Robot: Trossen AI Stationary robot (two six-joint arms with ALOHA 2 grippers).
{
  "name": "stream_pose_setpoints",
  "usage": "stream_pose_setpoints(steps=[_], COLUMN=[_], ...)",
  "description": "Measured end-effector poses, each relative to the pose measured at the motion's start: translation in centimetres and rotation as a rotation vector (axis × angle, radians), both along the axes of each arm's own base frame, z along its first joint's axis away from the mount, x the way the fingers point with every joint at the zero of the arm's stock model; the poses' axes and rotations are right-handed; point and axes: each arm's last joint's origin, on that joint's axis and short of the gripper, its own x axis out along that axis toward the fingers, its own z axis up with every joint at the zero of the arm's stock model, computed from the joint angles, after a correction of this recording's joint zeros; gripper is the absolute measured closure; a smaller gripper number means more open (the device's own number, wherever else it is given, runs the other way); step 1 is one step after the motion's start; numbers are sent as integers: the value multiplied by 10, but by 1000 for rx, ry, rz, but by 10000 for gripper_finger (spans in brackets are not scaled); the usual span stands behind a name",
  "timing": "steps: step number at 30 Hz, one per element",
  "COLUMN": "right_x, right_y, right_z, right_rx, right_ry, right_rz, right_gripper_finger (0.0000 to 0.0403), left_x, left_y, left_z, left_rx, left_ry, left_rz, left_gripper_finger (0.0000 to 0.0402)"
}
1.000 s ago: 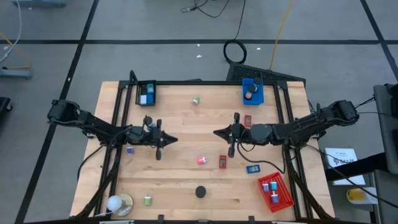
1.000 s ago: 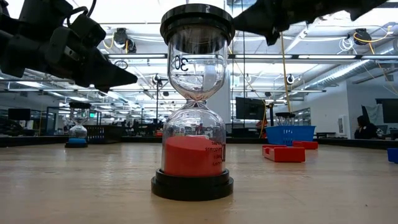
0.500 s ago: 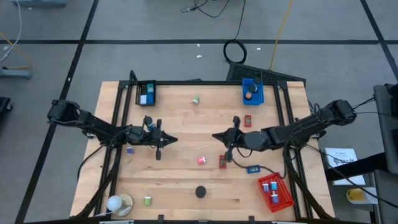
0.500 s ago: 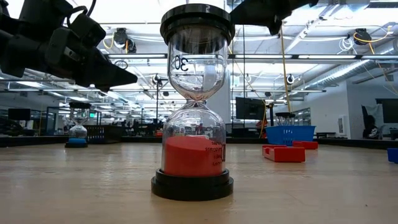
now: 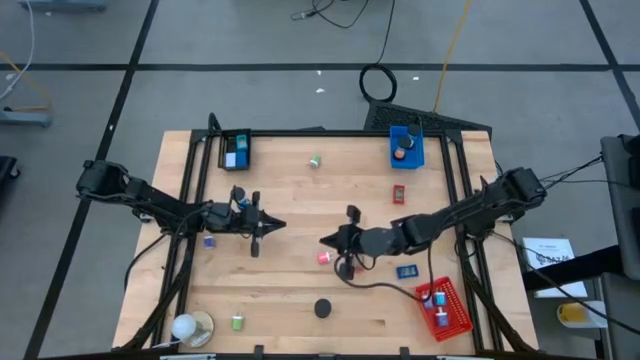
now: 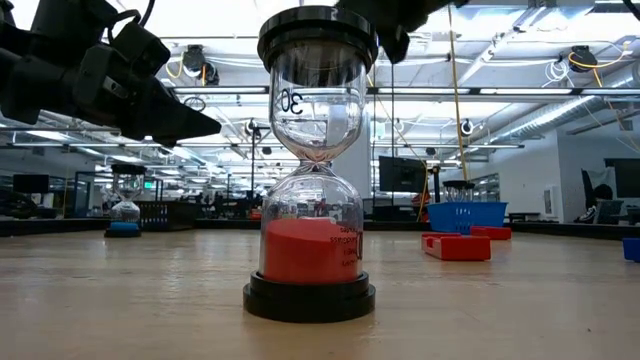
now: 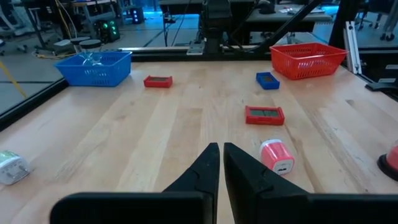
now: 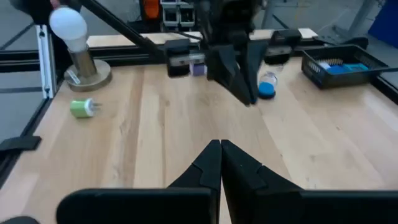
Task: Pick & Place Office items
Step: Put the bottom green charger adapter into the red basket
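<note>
The pink charger plug lies on the bare wood just under and beside the right gripper (image 5: 331, 241), which hovers over the middle of the table with its 2 fingers pressed together and nothing between them. In the left wrist view the same plug (image 7: 276, 155) lies on its side, with a red block (image 7: 265, 114) just past it. In the high view that block is mostly hidden under the right arm. A blue block (image 5: 406, 271) sits farther back along that arm, near the red tray (image 5: 455, 322). A green piece (image 5: 238, 322) lies well away, toward the lamp (image 5: 190, 327).

The step in hand looks like a reach for the pink plug. To do it well, the right gripper should spread its fingers before it drops, so the tips do not knock the plug away. A plug on its side will likely slide or turn if touched on 1 side only. The fingers should straddle it across its boxy body, go down to the wood, then pinch evenly.

The left gripper (image 5: 268, 226) waits on its own half of the table, fingers together and holding nothing.
</note>
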Motion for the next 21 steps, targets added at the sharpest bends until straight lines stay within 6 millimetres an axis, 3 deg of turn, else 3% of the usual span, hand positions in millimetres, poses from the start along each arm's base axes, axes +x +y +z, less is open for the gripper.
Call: stream_pose_setpoints(steps=[12,21], right_x=[16,15], right_y=[27,35], right_z=[2,10], right_rx=[10,9], right_ry=[86,115], right_rz=[36,47], right_gripper_finger=[398,398], left_x=[0,0], left_y=[0,0], left_z=[-1,-2], left_rx=[-32,-11], left_ry=[6,16], left_rz=[7,7], left_gripper_finger=[371,371])
